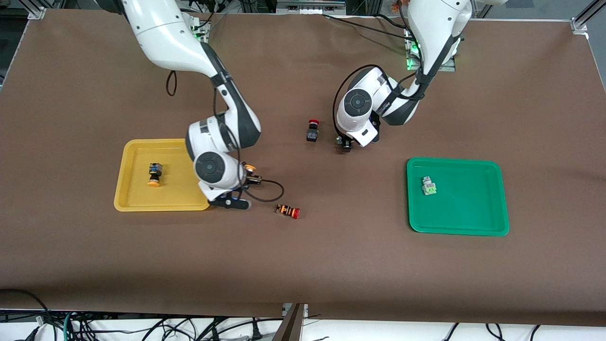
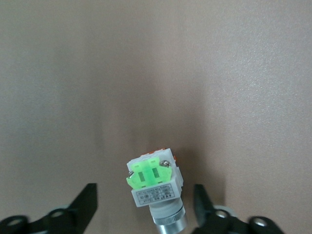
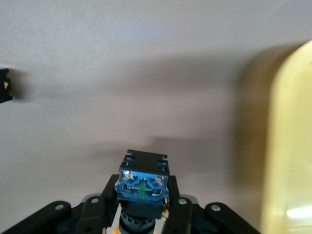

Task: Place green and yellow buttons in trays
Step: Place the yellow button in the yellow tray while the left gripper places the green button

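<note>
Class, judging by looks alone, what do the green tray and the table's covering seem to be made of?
Green tray: likely moulded plastic, smooth and slightly glossy, with rounded corners and a raised rim. Table covering: probably a matte brown mat or fabric, without shine; its exact material is unclear.

The right-end tray holds one switch; the left-end tray holds another switch. Between the trays, the right gripper clamps a held switch just beside the yellow tray; the left gripper straddles a table switch, fingers apart from it. A spare switch lies on its side beside the left gripper; a toppled spare switch lies nearer the camera.

Two red-capped switches — brown table
</note>
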`<action>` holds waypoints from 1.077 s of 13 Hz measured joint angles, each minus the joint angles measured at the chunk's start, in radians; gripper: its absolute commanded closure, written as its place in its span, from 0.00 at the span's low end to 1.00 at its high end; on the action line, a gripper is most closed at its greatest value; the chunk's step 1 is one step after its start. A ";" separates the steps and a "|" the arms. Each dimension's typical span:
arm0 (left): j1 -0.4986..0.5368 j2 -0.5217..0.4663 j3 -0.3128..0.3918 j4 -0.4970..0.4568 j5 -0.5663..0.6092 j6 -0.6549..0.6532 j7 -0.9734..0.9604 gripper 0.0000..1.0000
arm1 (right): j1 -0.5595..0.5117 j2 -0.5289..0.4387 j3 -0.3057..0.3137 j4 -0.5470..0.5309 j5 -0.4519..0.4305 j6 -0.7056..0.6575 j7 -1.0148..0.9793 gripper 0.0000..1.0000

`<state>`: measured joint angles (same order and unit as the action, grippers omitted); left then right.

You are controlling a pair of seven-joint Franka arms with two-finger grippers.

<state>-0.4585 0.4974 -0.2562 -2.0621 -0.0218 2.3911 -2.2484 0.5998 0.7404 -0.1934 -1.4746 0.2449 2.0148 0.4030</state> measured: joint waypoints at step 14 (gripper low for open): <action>0.144 -0.078 0.030 0.253 0.004 -0.437 0.304 0.84 | -0.029 -0.040 -0.229 -0.249 -0.001 0.016 -0.489 0.00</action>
<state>-0.3147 0.4199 -0.2258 -1.8089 -0.0176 1.9545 -1.9445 0.5704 0.7005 -0.4229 -1.7234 0.2442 2.0313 -0.0860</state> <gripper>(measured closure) 0.573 0.396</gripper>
